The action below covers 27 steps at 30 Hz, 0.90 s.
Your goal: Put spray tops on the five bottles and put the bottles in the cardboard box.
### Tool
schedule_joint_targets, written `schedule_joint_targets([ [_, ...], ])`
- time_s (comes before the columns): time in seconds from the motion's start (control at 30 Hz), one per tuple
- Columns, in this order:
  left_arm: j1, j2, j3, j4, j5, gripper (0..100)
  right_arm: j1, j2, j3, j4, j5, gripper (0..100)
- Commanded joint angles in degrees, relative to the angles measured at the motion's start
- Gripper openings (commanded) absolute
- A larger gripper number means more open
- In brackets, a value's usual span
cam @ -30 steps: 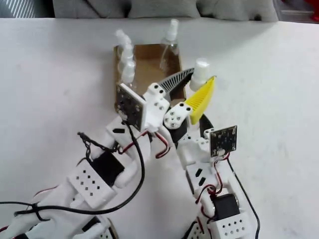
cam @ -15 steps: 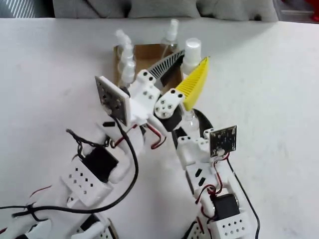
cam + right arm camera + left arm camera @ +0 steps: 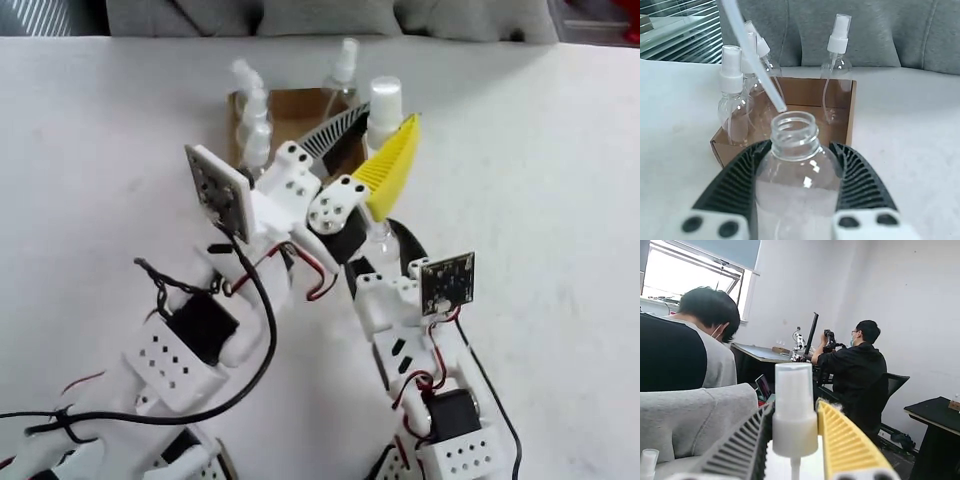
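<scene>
**Change.** Since 1.0 s ago the left gripper (image 3: 388, 112) has carried the spray top (image 3: 794, 390) away from the arm bases and over the near right corner of the cardboard box (image 3: 807, 92). Over the last 0.5 s it has barely shifted.

**Layout, left to right.**
1. A row of 3 bottles (image 3: 256, 125), each fitted with a spray top, stands upright inside the box along its left wall, to the left of the left gripper.
2. A 4th bottle (image 3: 345, 70), also capped, stands upright in the far right corner of the box, just beyond the left gripper.
3. The left gripper is clamped on the spray top, with the black finger on one side of the white head and the yellow finger on the other. The dip tube (image 3: 757, 60) hangs slanted below it. Its lower end is just above the neck rim of the open bottle (image 3: 795, 190), not inside.
4. The right gripper (image 3: 800, 147) sits beneath the left gripper, near the box's front wall above the table (image 3: 520, 180). Both its black fingers grip the shoulders of the open bottle, which is upright and uncapped.
</scene>
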Motion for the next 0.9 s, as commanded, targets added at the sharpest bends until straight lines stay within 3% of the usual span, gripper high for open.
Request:
schedule_joint_targets([
  [0.0, -0.66, 0.22, -3.16, -0.26, 0.79, 2, -0.22, -0.4, 0.53, 0.13, 0.7, 1.5],
  [0.53, -1.63, 0.84, -0.97, -0.79, 0.7, 2, -0.22, -0.4, 0.53, 0.13, 0.7, 1.5],
  [0.7, -1.71, 6.37, -0.44, -7.3, 0.7, 2, -0.22, -0.4, 0.53, 0.13, 0.7, 1.5],
  [0.87, -1.63, 7.16, -0.44, -7.65, 0.7, 2, -0.22, -0.4, 0.53, 0.13, 0.7, 1.5],
])
